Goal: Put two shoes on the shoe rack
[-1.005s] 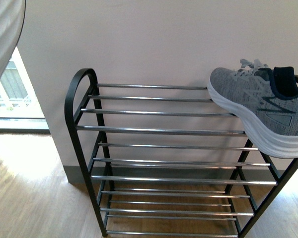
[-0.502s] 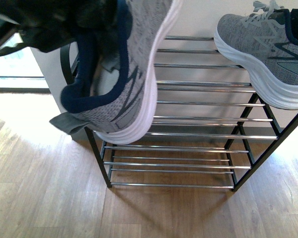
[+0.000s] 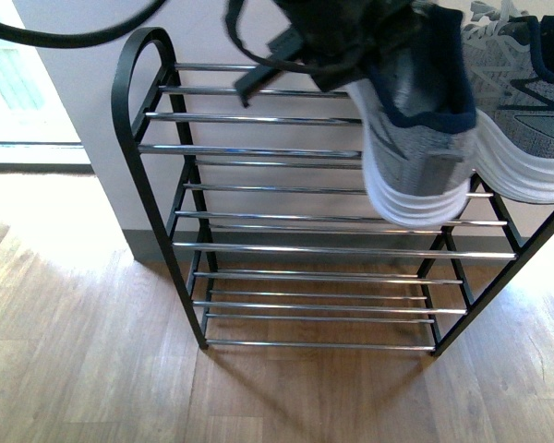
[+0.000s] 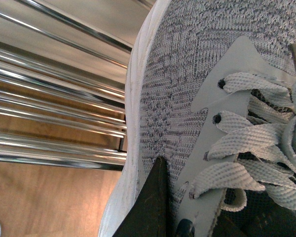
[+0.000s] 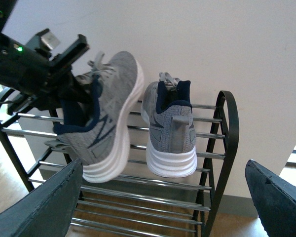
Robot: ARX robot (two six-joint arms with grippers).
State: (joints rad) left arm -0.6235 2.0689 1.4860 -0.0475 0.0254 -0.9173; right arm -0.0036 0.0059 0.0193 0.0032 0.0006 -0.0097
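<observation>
Jaws of my left gripper (image 3: 379, 41) are clamping the navy collar of one shoe (image 3: 415, 157), which is hanging tilted at upper centre-right, before the shoe rack (image 3: 258, 148). The second shoe (image 3: 522, 120) is resting on the top shelf, upper right. My right gripper (image 5: 163, 165) is gaping wide, holding nothing.

left tool (image 5: 81, 95) clamps held shoe (image 5: 108, 129) by collar, above shoe rack (image 5: 231, 128) | second shoe (image 5: 171, 131) atop rack, just beside, at 3 o'clock, heel to camera

At the shoe rack's (image 3: 160, 231) right end, shelved shoe (image 3: 522, 138) cut off by frame edge; carried shoe's (image 3: 415, 148) toe hidden behind left end effector (image 3: 351, 41).
</observation>
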